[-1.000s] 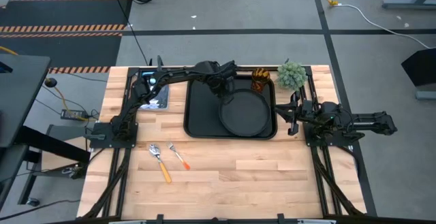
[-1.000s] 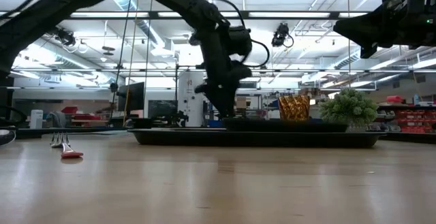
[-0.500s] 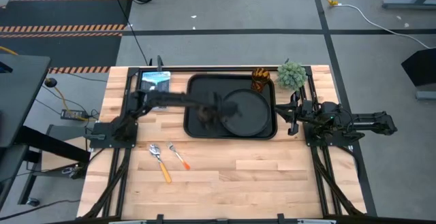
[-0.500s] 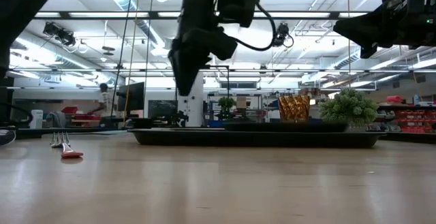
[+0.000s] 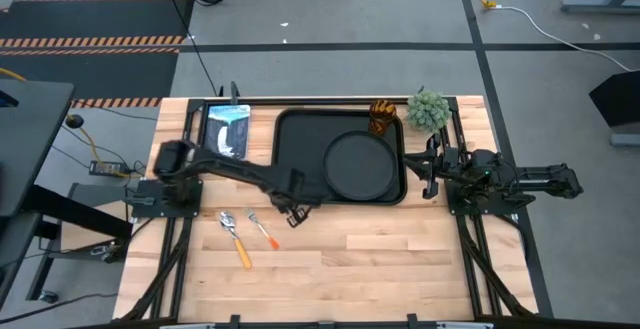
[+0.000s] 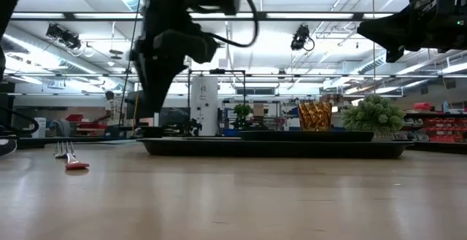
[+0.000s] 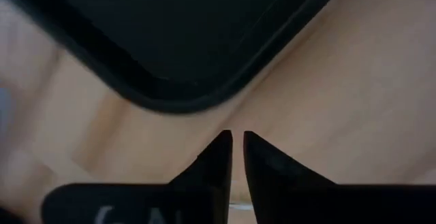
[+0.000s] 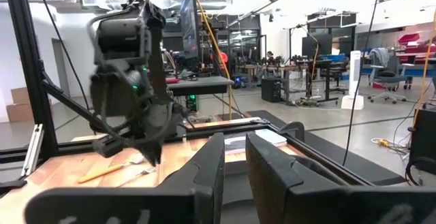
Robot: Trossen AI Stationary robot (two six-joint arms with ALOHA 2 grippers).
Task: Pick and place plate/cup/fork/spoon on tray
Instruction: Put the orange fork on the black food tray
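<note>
The round black plate (image 5: 362, 164) lies flat in the right half of the black tray (image 5: 295, 139). The amber cup (image 5: 383, 115) stands at the tray's far right corner. The fork (image 5: 262, 229) and the spoon (image 5: 234, 237) lie side by side on the wood near the table's left front. My left gripper (image 5: 290, 214) hovers over the table just off the tray's near left corner (image 7: 170, 98), fingertips (image 7: 237, 139) almost together with nothing between them. My right gripper (image 5: 428, 169) waits at the tray's right side, slightly open and empty.
A fuzzy green plant ball (image 5: 427, 110) stands at the far right, next to the cup. A blue-white packet (image 5: 228, 129) lies at the far left beside the tray. Bare wood stretches across the near half of the table.
My left gripper has left the plate's far left rim, swung across the tray's left half toward the table's near edge and left, and now hangs off the tray's near left corner. The plate stays where it was on the tray.
</note>
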